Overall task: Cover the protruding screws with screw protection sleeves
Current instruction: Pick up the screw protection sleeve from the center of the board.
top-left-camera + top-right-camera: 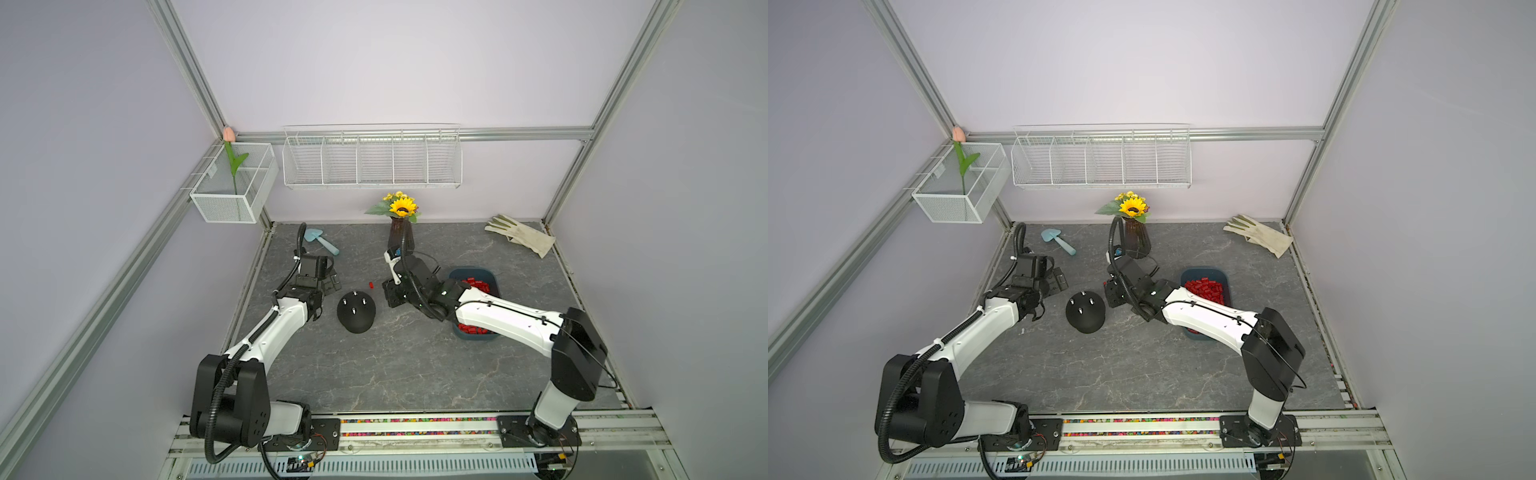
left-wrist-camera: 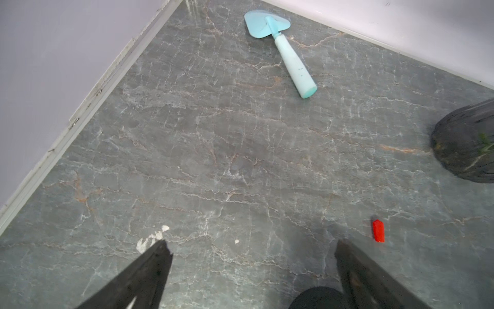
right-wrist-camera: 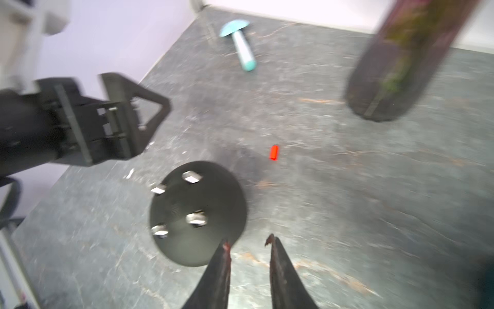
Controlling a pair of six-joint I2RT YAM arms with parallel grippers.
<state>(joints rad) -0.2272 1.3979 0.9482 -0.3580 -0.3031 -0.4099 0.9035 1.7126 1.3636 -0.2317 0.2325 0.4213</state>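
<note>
A black dome point(image 1: 356, 312) point(image 1: 1086, 312) sits on the table between my arms, and four bare silver protruding screws point(image 3: 196, 218) stick up from it. One red screw protection sleeve point(image 1: 371, 285) point(image 2: 378, 230) point(image 3: 274, 152) lies loose on the table just behind the dome. Many more sleeves point(image 1: 1205, 287) fill a dark blue tray point(image 1: 469, 271), partly under my right arm. My left gripper point(image 2: 251, 244) point(image 1: 330, 284) is open wide and empty, left of the dome. My right gripper point(image 3: 248, 240) point(image 1: 390, 296) hovers right of the dome, jaws a little apart with nothing between them.
A dark vase with a sunflower point(image 1: 401, 235) point(image 3: 395, 67) stands behind the right gripper. A teal trowel point(image 1: 322, 242) point(image 2: 288, 53) lies at the back left and pale gloves point(image 1: 519, 232) at the back right. White wire baskets point(image 1: 372, 162) hang on the walls.
</note>
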